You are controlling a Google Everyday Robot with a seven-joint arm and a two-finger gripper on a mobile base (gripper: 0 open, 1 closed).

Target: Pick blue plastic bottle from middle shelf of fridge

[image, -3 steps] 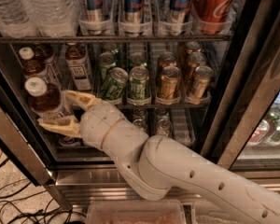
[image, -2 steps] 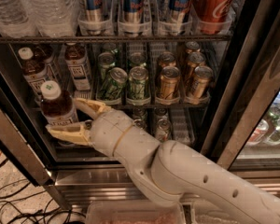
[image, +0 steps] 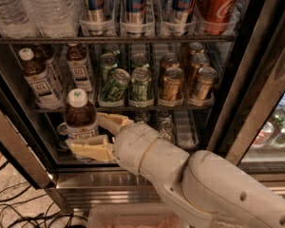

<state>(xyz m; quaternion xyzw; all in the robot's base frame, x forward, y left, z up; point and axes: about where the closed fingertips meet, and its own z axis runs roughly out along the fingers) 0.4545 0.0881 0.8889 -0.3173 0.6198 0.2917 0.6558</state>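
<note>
My gripper (image: 87,134) is shut on the blue plastic bottle (image: 79,114), a small bottle of brown drink with a white cap and a white label. I hold it upright in front of the fridge (image: 256,80), just below the front rail of the middle shelf (image: 147,109) on the left side. One tan finger (image: 91,149) crosses the bottle's front and the other finger (image: 113,121) is at its right. The bottle's base is hidden behind the finger. My white arm (image: 190,175) reaches in from the lower right.
Three more tea bottles (image: 38,77) stand in the shelf's left lanes, green cans (image: 140,84) and gold cans (image: 173,82) to their right. Above are water bottles (image: 9,8), blue cans (image: 133,4) and a red can (image: 218,4). Cables (image: 9,203) lie on the floor at lower left.
My gripper has moved to the right and toward the camera with the bottle in it, drawing it out from the left lane to in front of the shelf.
</note>
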